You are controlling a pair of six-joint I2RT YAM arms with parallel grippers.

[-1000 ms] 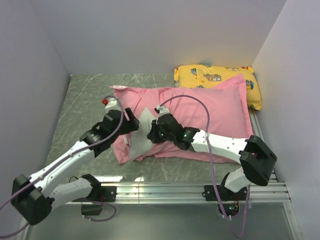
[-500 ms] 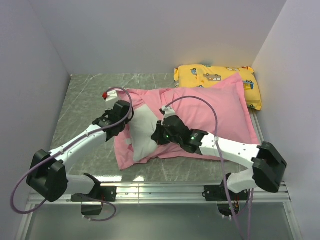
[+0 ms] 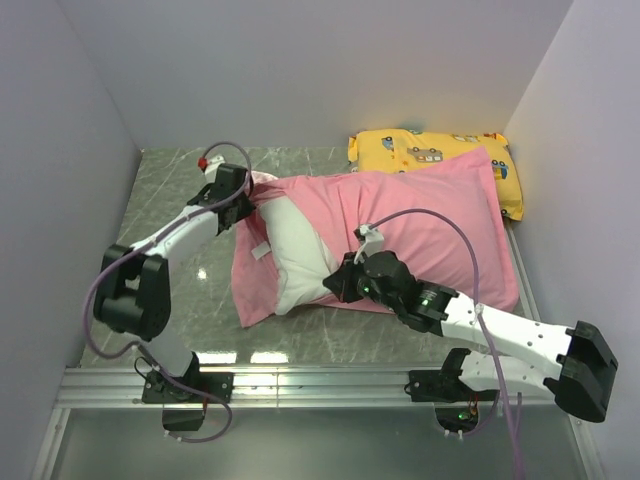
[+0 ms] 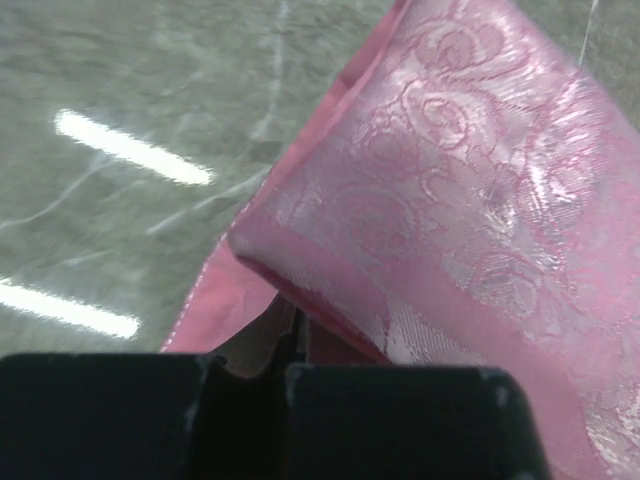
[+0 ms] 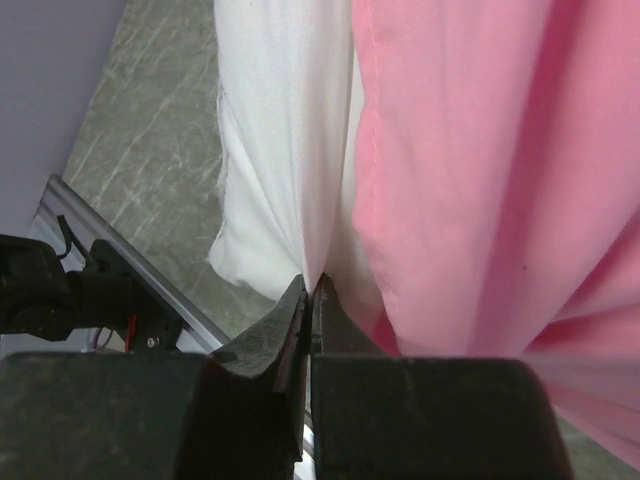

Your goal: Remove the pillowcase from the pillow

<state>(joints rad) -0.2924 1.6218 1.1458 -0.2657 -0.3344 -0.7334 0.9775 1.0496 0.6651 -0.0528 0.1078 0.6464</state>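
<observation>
While the left gripper sits at the far-left corner of the pillowcase, its jaws are clamped on the pink hem there. Left wrist cam shows the jaws pressed together with fabric pinched between them. The shiny embroidered face drapes up and to the right, and a matte pink layer is folded underneath.

Right gripper is at the near edge of the bundle, clenched on a pinch of white fabric from the pillow. Right wrist cam confirms it: jaws closed on white, not pink, with the pink edge hanging just beside them on the right.

Pillow state: the left end is exposed, showing as a white wedge between the two grippers. The rest is inside the pillowcase. The pillowcase mouth gapes on the left, with pink fabric bunched on both sides of the white.

Both lie on the grey marbled table, spread across centre to right. The pillowcase's far-right corner overlaps the near edge of the yellow vehicle-print pillow, which sits in the far-right corner against the walls.
</observation>
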